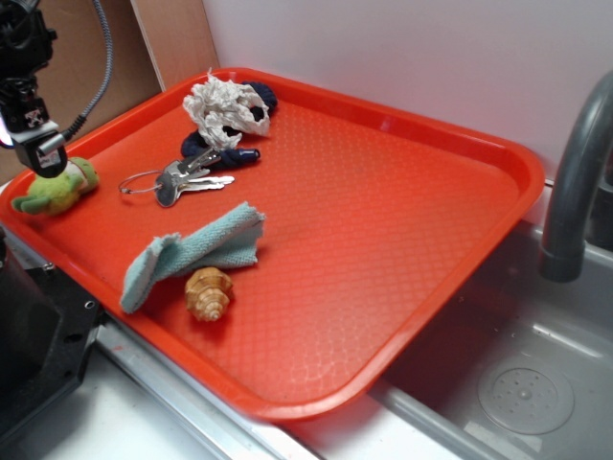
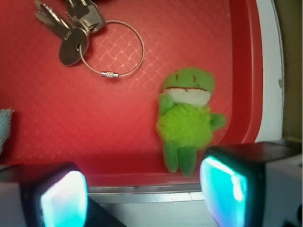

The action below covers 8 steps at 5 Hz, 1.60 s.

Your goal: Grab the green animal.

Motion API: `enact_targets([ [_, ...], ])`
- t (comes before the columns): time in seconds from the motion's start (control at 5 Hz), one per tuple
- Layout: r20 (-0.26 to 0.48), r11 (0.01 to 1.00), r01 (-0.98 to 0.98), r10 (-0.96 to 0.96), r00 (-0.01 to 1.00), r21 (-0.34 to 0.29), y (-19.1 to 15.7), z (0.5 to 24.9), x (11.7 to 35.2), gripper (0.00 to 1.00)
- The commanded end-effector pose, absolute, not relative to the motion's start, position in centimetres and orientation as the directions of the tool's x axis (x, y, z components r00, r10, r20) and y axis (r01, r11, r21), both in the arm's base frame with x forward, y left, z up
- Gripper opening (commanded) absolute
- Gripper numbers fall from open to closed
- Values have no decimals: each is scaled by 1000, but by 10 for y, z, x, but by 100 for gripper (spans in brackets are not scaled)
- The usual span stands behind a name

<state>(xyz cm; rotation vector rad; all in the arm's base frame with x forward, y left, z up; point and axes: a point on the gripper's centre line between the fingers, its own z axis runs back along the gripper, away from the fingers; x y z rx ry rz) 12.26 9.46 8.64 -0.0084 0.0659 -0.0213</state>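
Hand fingers apart, empty, hovering over frog tucked against tray rim at its 9 o'clock corner, so approach room is tight.

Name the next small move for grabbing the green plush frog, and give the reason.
Probably shift the hand sideways toward the tray's rim, then lower it. In the wrist view the green plush frog lies off-centre, its legs near the right finger rather than midway between the open fingers. Centring first should keep that finger from landing on it.
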Motion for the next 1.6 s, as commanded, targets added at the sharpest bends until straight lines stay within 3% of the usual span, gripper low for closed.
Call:
enact_targets([
  [0.0,-44,998,-21,24,999,65,108,87,128,100],
  [0.2,-36,992,-79,82,996,94,124,79,135,100],
  [0.6,-14,958,-275,277,961,80,140,53,142,100],
  [0.8,-40,951,-301,304,952,65,139,41,142,100],
  [1.0,-41,976,-214,215,976,44,137,25,150,100],
  [1.2,-63,981,-196,196,979,18,135,10,163,0],
  [1.4,-74,976,-216,214,974,-8,128,12,165,0],
])
